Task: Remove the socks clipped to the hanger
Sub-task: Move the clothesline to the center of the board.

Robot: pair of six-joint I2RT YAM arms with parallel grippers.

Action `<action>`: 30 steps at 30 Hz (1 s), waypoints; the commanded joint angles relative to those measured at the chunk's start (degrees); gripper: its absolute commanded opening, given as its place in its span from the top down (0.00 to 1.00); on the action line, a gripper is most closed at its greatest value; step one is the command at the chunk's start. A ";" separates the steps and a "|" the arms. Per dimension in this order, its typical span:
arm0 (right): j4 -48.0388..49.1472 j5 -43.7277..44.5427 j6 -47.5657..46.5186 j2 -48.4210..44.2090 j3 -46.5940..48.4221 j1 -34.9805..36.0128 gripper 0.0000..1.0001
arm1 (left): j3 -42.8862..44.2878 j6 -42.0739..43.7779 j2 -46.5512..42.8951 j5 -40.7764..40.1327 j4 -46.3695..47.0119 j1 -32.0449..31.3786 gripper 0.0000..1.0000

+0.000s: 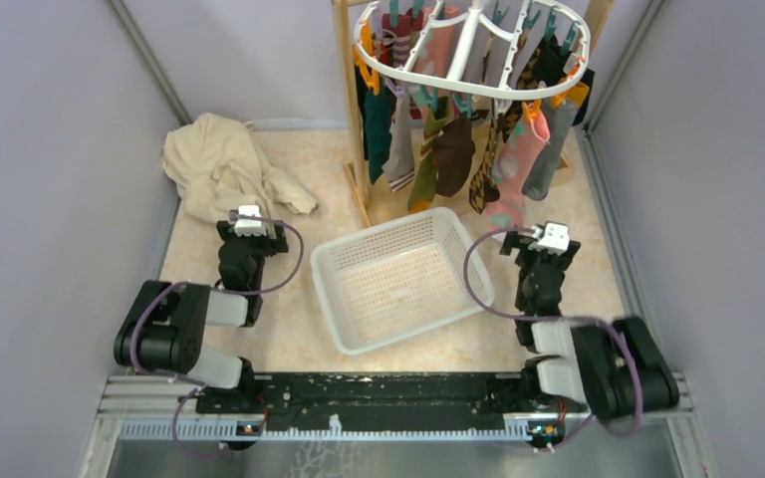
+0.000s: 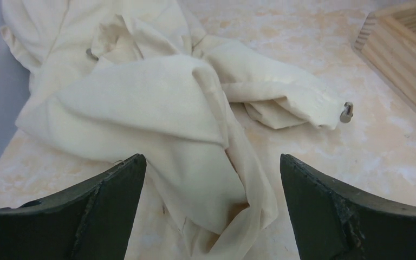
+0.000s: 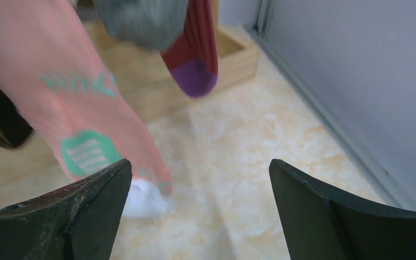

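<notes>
The white oval hanger (image 1: 474, 52) hangs from a wooden frame at the back, its teal and orange clips holding several socks (image 1: 458, 149) in pink, grey, green, brown and patterned fabric. My right gripper (image 1: 550, 237) is open just below and in front of the hanging pink sock (image 3: 70, 103); a grey sock (image 3: 141, 21) and a red sock with a purple toe (image 3: 195, 59) dangle beyond it. My right gripper (image 3: 200, 168) holds nothing. My left gripper (image 1: 251, 221) is open at the left, facing a cream cloth (image 2: 141, 103), with nothing between its fingers (image 2: 114, 200).
A white mesh basket (image 1: 331, 259) sits between the arms on the marbled table. The crumpled cream cloth (image 1: 221, 164) lies at the back left. The wooden frame's base (image 2: 406, 49) stands right of the cloth. Grey walls (image 3: 357, 81) close in both sides.
</notes>
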 commanded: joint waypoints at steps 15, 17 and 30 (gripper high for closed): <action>-65.08 -22.96 32.40 -49.07 28.34 -0.49 0.01 | 16.27 -26.35 -36.49 19.93 -44.52 -4.19 0.01; -68.42 -33.43 32.84 -45.31 34.09 -0.51 0.01 | 19.35 -30.30 -37.74 24.59 -46.54 -4.56 0.01; -79.52 -48.71 38.93 -34.95 45.11 -0.51 0.02 | 53.85 -30.72 -30.91 30.13 -66.06 -12.25 0.01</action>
